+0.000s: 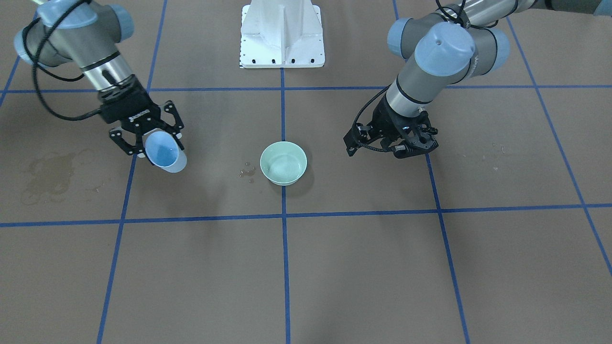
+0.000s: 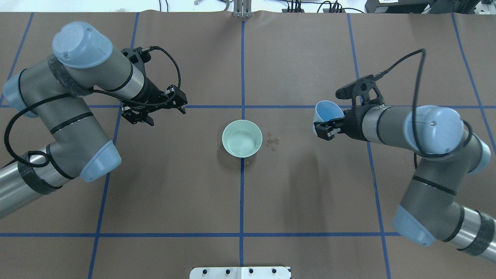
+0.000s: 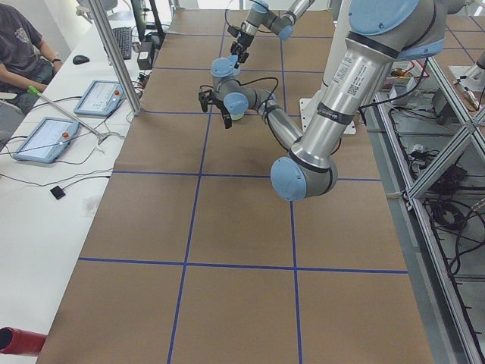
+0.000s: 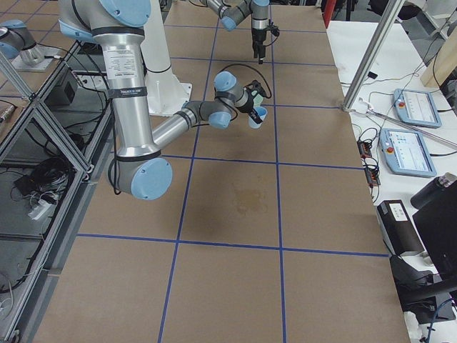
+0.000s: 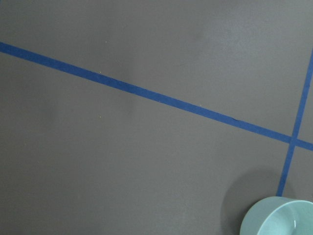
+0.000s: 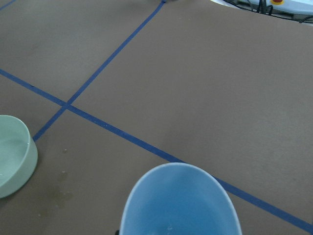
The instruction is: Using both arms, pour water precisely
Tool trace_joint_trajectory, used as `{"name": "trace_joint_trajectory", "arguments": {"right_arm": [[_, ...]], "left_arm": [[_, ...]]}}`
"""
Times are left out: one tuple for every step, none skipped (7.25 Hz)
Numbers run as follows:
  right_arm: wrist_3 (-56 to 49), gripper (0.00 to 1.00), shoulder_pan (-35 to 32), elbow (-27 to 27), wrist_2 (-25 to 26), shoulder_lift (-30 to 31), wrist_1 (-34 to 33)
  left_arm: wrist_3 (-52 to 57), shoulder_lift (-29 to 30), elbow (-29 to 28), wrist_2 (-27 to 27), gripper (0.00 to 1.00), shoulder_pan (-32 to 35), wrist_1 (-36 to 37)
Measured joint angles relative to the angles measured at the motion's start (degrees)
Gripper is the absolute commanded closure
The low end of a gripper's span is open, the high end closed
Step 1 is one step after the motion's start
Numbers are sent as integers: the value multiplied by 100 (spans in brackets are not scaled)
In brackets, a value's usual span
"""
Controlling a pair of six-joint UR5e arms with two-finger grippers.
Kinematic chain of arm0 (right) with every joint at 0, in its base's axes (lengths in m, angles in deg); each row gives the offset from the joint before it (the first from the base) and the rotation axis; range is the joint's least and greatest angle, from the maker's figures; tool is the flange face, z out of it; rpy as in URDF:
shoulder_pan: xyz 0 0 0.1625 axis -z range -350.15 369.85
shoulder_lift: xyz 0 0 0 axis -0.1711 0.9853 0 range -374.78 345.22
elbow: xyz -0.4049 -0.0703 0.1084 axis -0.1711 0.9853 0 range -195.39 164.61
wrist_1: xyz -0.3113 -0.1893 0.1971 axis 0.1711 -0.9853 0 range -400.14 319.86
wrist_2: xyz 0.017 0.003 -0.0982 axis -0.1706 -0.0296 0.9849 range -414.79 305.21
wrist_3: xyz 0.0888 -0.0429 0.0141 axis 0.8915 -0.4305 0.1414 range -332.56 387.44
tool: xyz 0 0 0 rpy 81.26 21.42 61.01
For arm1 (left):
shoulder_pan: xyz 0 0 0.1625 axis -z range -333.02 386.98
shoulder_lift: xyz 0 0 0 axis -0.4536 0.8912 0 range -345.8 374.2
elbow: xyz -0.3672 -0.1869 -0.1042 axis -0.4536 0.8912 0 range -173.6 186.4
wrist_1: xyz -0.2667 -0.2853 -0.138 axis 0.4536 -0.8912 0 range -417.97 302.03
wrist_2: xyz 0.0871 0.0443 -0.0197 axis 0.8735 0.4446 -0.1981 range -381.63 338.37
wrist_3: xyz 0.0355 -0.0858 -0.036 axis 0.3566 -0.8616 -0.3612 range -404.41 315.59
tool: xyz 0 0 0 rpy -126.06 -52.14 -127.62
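Observation:
A pale green bowl [image 1: 283, 162] [image 2: 242, 138] stands at the table's middle, with clear rippled water [image 2: 241, 144] in its bottom. My right gripper [image 1: 154, 147] [image 2: 329, 121] is shut on a light blue cup [image 1: 165, 152] [image 2: 328, 111]. It holds the cup tilted above the table, well to the side of the bowl. The cup [image 6: 178, 200] fills the bottom of the right wrist view, and I cannot tell whether it holds water. My left gripper [image 1: 392, 145] [image 2: 157, 110] is open and empty, well above the table on the bowl's other side. The left wrist view shows the bowl's rim [image 5: 279, 218] in its corner.
Several water drops [image 1: 247, 172] [image 2: 272, 141] lie on the brown paper beside the bowl. A dried wet stain [image 1: 48, 177] marks the paper beyond the right gripper. The white pedestal [image 1: 282, 33] stands at the robot's side. Blue tape lines [image 1: 284, 215] cross the table.

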Motion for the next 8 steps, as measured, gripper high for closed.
{"name": "trace_joint_trajectory", "arguments": {"right_arm": [[-1,100,325,-18,305,-553,-1026],[-24,100,595,-8,509,-1110,-2118],[-83,100,821,92,706,-1560,-3009],[-314,100,988,321,946,-2005,-3767],[-748,100,1084,535,1107,-2423,-4437],[-1178,100,1125,741,1185,-2794,-4983],[-1438,100,1139,1090,1223,-3196,-5398],[-1649,100,1146,1588,1315,-3666,-5833]], "left_arm": [[54,-34,-30,-2,1,30,-4],[124,-80,-44,-3,1,58,-6],[167,-125,-48,-5,1,76,-9],[189,-188,-47,-9,1,82,-21],[221,-243,-43,-11,1,85,-34],[267,-294,-37,-11,1,86,-37],[303,-377,-31,-12,1,89,-47],[409,-519,-19,-12,1,117,-62]]}}
